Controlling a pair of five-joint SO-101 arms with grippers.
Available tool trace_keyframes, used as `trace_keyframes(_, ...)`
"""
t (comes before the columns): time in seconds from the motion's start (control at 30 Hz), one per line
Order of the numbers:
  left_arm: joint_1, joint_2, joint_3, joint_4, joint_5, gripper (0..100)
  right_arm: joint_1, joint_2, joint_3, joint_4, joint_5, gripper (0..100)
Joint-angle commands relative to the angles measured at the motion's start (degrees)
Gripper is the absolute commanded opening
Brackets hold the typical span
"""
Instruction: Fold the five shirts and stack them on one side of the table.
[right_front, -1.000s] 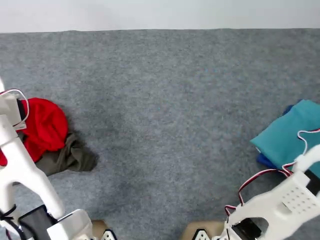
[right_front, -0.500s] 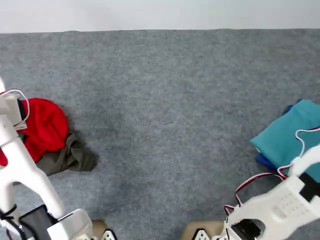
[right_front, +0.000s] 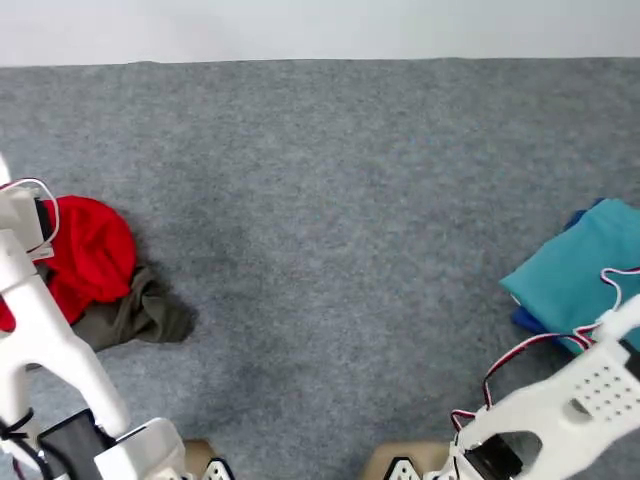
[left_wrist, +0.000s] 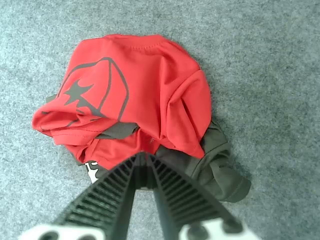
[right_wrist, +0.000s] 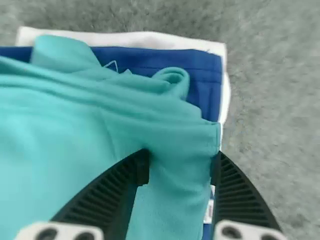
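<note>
Right jaws stand spread astride a corner of the folded teal cotton shirt (right_wrist: 100, 130), which tops the folded blue shirt (right_wrist: 150, 62) and white shirt (right_wrist: 125, 37) at the grey felt surface's (right_front: 330, 180) right side; best to lift away without dragging it. Left jaws, pressed together, hang over the crumpled red shirt (left_wrist: 135, 100) lying on the crumpled olive shirt (left_wrist: 220, 170)

Seemingly a robotics lab bench: a grey felt-covered table (right_front: 330, 200) under the left gripper (left_wrist: 145, 160), a bare white wall (right_front: 320, 28) far beyond it, and white arms (right_front: 50, 345) trailing exposed wiring (right_front: 520, 346).
</note>
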Motion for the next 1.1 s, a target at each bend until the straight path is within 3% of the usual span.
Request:
trace_keyframes(0.0, 0.00, -2.55, -0.48, 1.14, -0.62, 0, 0.22, -2.77, -7.65, 1.54, 0.18, 20.8)
trace_keyframes(0.3, 0.00, -2.55, -0.40, 1.14, -0.62, 0, -5.14, -11.91, -21.10, 11.47, 0.18, 20.8)
trace_keyframes(0.53, 0.00, -2.46, -0.31, 1.14, -0.62, 0, -7.16, -0.40, -20.22, 13.14, 0.18, 20.8)
trace_keyframes(0.7, 0.00, -2.20, -0.31, 1.14, -0.62, 0, -5.49, 9.19, -20.57, 6.64, 0.26, 20.8)
trace_keyframes(1.07, 0.00, -2.11, -0.31, 0.97, -0.70, 0, -9.36, 2.51, -39.38, 15.25, 0.09, 20.8)
